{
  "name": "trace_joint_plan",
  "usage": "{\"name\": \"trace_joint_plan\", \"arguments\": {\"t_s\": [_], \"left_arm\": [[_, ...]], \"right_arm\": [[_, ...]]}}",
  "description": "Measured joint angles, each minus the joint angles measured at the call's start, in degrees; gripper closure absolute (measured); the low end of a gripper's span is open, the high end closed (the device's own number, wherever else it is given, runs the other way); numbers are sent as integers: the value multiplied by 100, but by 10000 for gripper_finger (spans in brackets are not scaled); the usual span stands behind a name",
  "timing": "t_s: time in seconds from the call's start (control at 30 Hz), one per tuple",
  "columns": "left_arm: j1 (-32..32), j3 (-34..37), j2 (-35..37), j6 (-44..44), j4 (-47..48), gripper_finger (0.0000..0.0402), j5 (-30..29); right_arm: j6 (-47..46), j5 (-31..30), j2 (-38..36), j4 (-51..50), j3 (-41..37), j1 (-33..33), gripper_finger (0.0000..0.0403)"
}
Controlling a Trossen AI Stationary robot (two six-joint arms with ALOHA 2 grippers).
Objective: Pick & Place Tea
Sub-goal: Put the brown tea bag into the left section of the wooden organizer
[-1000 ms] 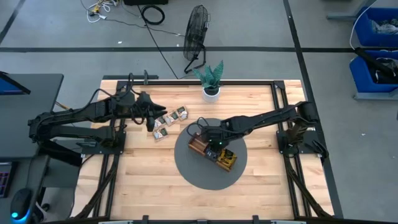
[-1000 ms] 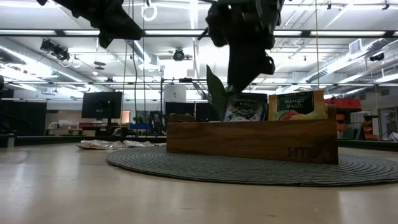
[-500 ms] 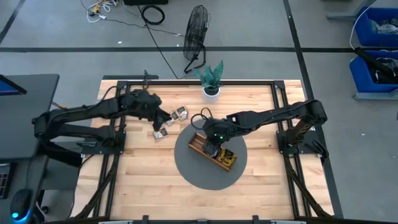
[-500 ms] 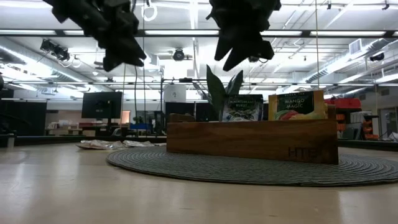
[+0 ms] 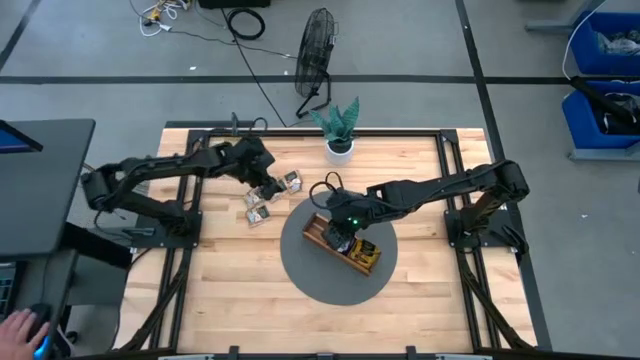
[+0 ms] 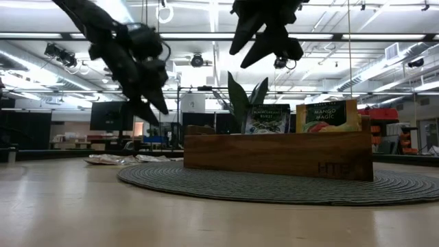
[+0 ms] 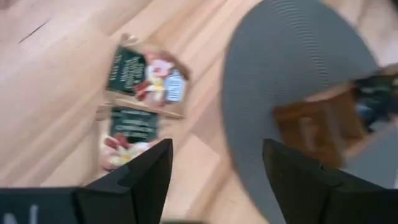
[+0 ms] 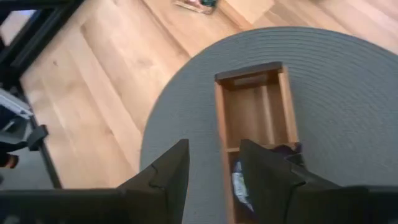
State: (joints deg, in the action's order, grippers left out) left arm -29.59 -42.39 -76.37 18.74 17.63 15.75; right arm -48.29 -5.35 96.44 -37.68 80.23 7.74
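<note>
- Table [image 5: 420, 270]: bare wood open toward 6 o'clock; round mat [image 5: 300, 275] sits centre.
- One wooden tray [image 5: 322, 232] on the mat, two sachets [image 6: 326, 115] standing inside.
- Left gripper [image 5: 268, 186] spread, empty, above loose tea sachets [image 5: 262, 200] at 10 o'clock.
- Right gripper [image 5: 338, 232] parted, empty, over the tray.

From my seat I see a round grey woven mat [image 5: 325, 268] lying on the pale wooden tabletop [image 5: 235, 290], with a long brown wooden compartment tray [image 5: 318, 233] resting on it. A small green plant in a white pot [image 5: 339, 128] stands at the table's far edge. Beyond it, on the grey floor, a black fan [image 5: 316, 52] stands near black cables [image 5: 262, 85]. Blue bins [image 5: 603, 62] sit far right.
</note>
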Motion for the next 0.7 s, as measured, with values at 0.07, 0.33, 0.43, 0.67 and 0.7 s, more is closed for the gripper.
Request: {"name": "trace_joint_plan", "arguments": {"t_s": [0.07,0.33,0.43,0.67,0.7], "left_arm": [[-115,0,-296,-31,-125,150,37],[-391,-265,-1151,-286,-706,156,114],[-452,-542,-1395,-586,-653,156,-94],[-508,-1044,-2240,-673,-324,156,-269],[-508,-1087,-2340,-705,-264,156,-252]], "right_arm": [[-21,8,0,66,0,37,253],[-196,31,-2,23,0,153,253],[-243,39,-2,19,0,166,253],[-271,43,-2,-13,0,164,253],[-271,46,-2,-24,0,164,253]]}}
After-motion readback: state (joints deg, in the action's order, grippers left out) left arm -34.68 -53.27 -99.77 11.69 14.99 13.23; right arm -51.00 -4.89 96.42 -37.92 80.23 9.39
